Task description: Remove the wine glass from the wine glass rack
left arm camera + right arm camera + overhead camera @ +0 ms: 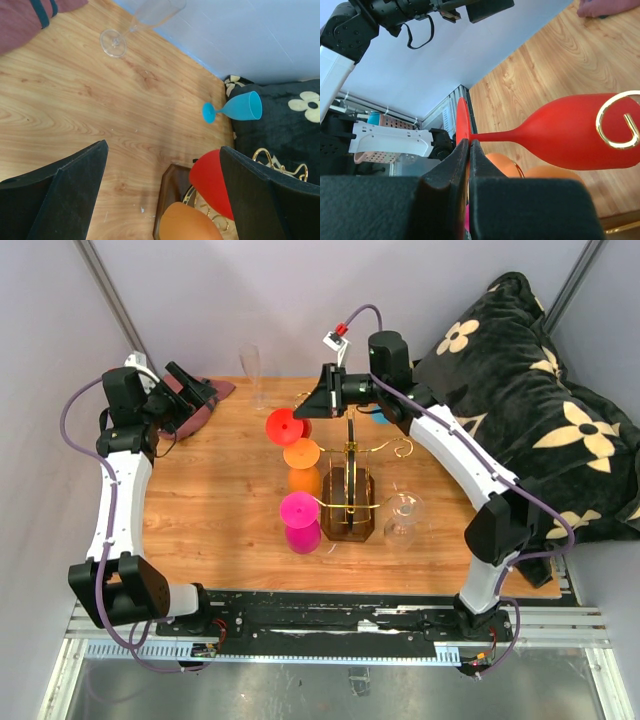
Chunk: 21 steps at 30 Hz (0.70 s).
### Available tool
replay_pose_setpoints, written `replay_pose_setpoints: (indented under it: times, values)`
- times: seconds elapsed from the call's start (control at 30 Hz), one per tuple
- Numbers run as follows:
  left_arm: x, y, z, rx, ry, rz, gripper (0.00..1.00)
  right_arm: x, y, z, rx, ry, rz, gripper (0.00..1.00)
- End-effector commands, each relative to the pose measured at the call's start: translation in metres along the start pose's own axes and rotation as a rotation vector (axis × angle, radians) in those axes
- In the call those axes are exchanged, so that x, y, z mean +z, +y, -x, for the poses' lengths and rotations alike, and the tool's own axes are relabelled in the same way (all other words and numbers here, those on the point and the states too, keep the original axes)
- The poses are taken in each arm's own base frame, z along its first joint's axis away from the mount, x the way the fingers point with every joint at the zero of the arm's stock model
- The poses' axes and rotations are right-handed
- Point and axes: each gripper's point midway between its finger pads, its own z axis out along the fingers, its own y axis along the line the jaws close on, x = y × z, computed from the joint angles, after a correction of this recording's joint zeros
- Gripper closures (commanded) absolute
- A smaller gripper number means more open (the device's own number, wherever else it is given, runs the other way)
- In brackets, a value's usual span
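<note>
Your right gripper (469,145) is pinched shut on the thin stem of the red wine glass (580,135), right up against its foot. The jaws show almost no gap in the right wrist view. The glass is not yet off the wine glass rack (350,502). It hangs upside down at the far left of the rack, foot up and bowl down, with a gold curl (619,120) crossing in front of the bowl. That curl is your main hazard, as I read it. If you pull straight left or lift before the bowl clears the wire, the curl may hook it. Then the glass may twist in the jaws, or the whole rack may get dragged across the table (220,500). A dragged or tipped rack would shake the orange glass (302,453) and the pink glass (298,510), which hang just nearer on the same side. It could also bump the clear glass (402,512) just beside the rack on its right. The hold itself is slim. With the stem held this far from the heavy bowl, a quick move could let the bowl swing or the stem slide through the pads. Your left gripper (200,388) sits at the far left of the table, well apart from the rack, jaws spread wide and holding nothing, so it cannot steady the base.
</note>
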Motion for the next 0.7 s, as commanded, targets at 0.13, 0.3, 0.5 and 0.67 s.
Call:
replay_pose_setpoints:
  times: [0.13, 0.3, 0.5, 0.67]
  values:
    - [-0.009, -0.010, 0.003, 0.001, -0.027, -0.032, 0.00, 0.028, 0.051, -0.009, -0.384, 0.099, 0.140, 0.99]
    - [-0.009, -0.021, -0.005, -0.003, 0.025, -0.099, 0.00, 0.052, 0.066, -0.040, -0.793, 0.176, 0.104, 0.99]
    - [-0.014, -0.036, -0.004, 0.015, 0.021, -0.178, 0.00, 0.082, 0.058, -0.087, -1.229, 0.297, 0.022, 0.99]
    - [-0.016, -0.040, -0.001, 0.024, 0.011, -0.191, 0.00, 0.094, 0.052, -0.098, -1.374, 0.356, 0.006, 1.00]
